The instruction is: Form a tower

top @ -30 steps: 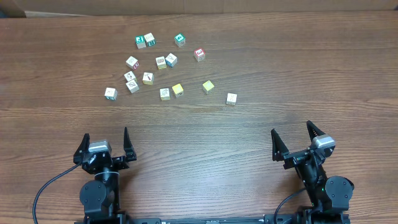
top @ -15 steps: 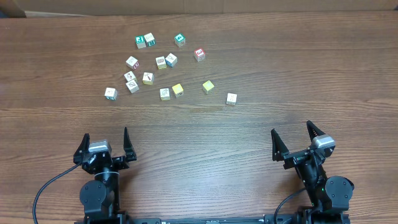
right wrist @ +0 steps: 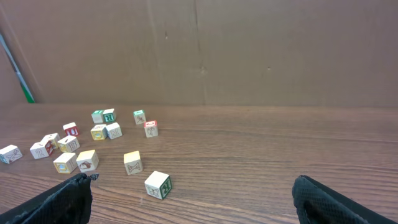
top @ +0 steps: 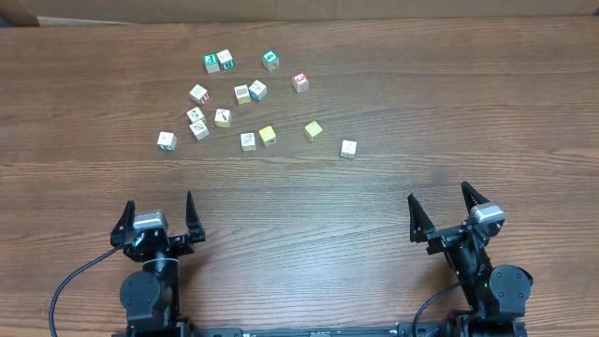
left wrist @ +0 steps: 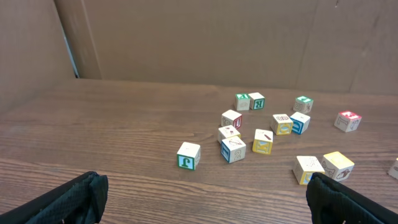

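**A:** Is anything stacked yet?

**B:** No. The cubes lie one by one on the table, none on top of another. They form a loose cluster at about 1 o'clock from the left gripper and about 10 o'clock from the right gripper, well apart from both.

**A:** How is the cluster laid out?

**B:** Two green cubes touch at its 11 o'clock edge, and a third green cube sits near 12. The red cube is at 2 o'clock. Two yellow cubes lie toward 5 o'clock, and a pale cube is the outermost at 4. Another pale cube marks the 8 o'clock edge.

**A:** And the grippers?

**B:** Both stand released, with the fingers spread wide and nothing between them. They sit low at the table's 6 o'clock side, pointing toward 12. In each wrist view the dark fingertips show only at the bottom corners, with the cubes ahead of them.
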